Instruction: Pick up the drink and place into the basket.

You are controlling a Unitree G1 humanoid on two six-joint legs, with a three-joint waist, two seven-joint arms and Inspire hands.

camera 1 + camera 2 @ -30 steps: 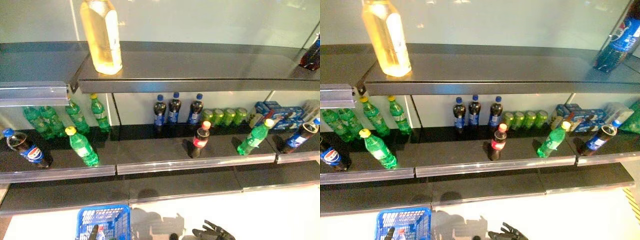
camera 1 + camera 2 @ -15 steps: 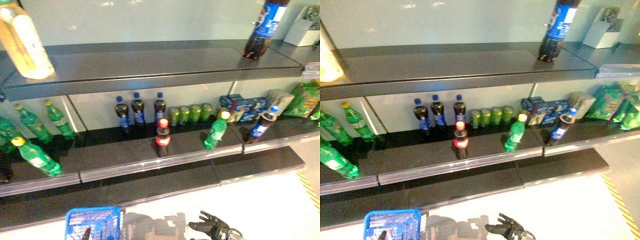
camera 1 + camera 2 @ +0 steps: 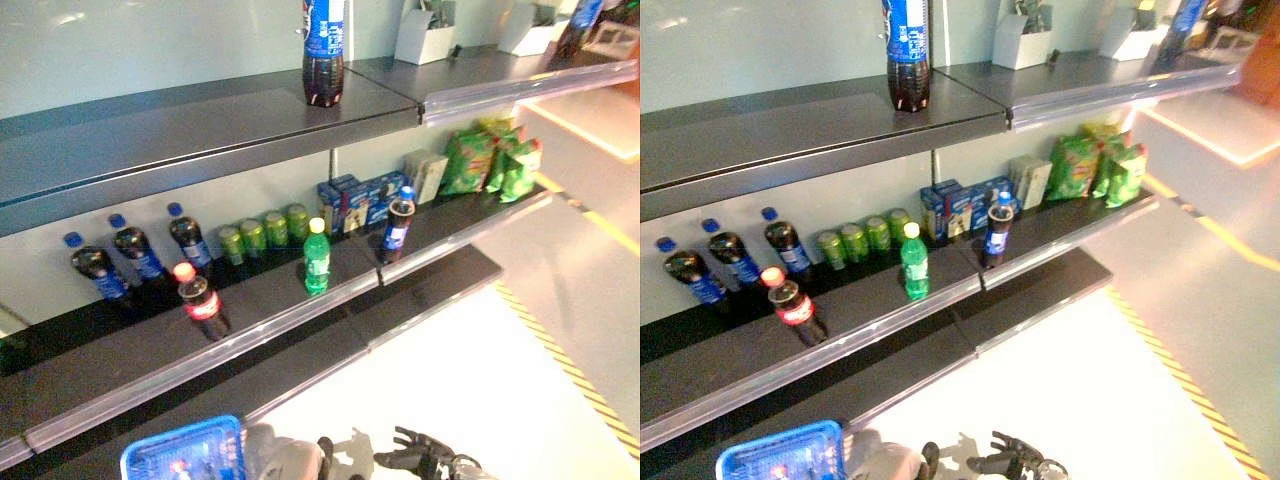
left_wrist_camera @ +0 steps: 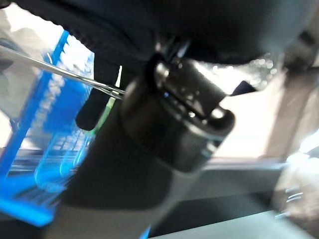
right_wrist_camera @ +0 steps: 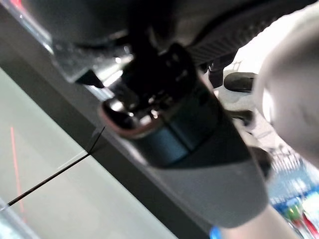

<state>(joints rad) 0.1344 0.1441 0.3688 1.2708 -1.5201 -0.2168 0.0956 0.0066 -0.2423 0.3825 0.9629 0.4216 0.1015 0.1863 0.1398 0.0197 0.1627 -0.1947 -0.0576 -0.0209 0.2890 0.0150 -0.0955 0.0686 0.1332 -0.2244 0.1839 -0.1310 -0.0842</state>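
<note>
The blue basket (image 3: 185,452) hangs low at the left, held off the floor; my left hand (image 4: 102,87) is shut on its thin wire handles (image 4: 55,72). A drink with a red cap (image 3: 180,467) lies inside it. My right hand (image 3: 418,457) is open and empty, low in front of the shelves, right of the basket. On the middle shelf stand a red-label cola bottle (image 3: 201,301), a green bottle (image 3: 317,257) and a blue-label cola bottle (image 3: 397,224) near the front edge. All are well above and beyond the right hand.
Blue-capped cola bottles (image 3: 130,257) and green cans (image 3: 264,230) stand at the shelf's back. Blue boxes (image 3: 352,200) and green snack bags (image 3: 490,160) lie further right. A large cola bottle (image 3: 323,50) stands on the top shelf. Yellow-black tape (image 3: 565,365) runs along the floor.
The camera has swung to the right: the shelves have slid left and the yellow bottle and left green bottles have left the view. The right hand stays low and open.
</note>
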